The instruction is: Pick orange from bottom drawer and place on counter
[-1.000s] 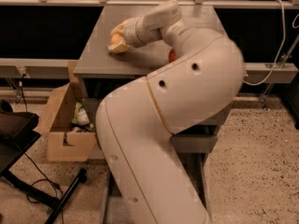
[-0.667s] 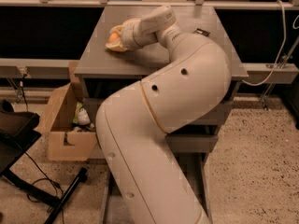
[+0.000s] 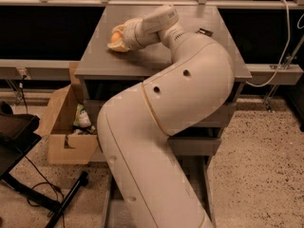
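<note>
1. Reaching over the desk (image 3: 109, 63) from the front: a thick white arm (image 3: 180, 108), bent at the elbow and filling the middle of the view.
2. At the arm's far end, the hand (image 3: 118, 39), pointing left above the left part of the desk top.
3. Letting go of the orange (image 3: 115, 35), with pale fingers (image 3: 122, 46) opening round the fruit and only a patch of its skin showing between them.
4. Low over the grey surface; resting on it or just above it, cannot tell.
5. As for the orange's place: at the desk's left side, near the left edge, well apart from a small dark object (image 3: 205, 32) lying at the right rear.
6. Under the desk top, grey drawers (image 3: 227, 116), mostly hidden behind the arm.
7. On the floor (image 3: 256, 175) just left of the desk, an open cardboard box (image 3: 59, 132) with a small white-and-green item (image 3: 83, 118) inside.
8. At lower left, a black stand (image 3: 47, 198) with a thin cord beside it.
9. At far right, a white cable (image 3: 286, 37) hanging down past the desk.
</note>
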### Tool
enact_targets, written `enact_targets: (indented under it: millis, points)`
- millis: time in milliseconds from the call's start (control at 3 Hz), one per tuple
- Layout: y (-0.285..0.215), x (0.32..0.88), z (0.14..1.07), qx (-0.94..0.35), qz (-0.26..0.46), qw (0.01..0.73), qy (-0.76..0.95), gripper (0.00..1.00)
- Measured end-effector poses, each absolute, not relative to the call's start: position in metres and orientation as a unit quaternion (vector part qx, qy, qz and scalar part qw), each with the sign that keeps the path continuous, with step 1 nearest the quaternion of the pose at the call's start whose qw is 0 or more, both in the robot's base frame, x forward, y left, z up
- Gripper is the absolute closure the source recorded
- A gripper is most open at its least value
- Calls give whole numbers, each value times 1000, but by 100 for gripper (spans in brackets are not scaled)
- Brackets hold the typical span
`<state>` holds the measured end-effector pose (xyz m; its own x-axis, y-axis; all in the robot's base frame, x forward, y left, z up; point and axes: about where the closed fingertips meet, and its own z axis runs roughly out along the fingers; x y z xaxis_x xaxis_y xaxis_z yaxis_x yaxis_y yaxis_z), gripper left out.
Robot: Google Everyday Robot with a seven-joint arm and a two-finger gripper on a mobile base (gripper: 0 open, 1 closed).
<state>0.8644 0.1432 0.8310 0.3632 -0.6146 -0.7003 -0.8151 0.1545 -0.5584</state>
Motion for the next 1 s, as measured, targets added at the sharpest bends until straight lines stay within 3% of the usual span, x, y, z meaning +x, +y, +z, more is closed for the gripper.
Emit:
enact_targets:
  millis: [333,667,1000]
  points:
    - [143,864,834,-643,97,518,556,8]
    - [143,864,844,-643,97,518,556,0]
    - [143,864,844,-643,97,518,556,0]
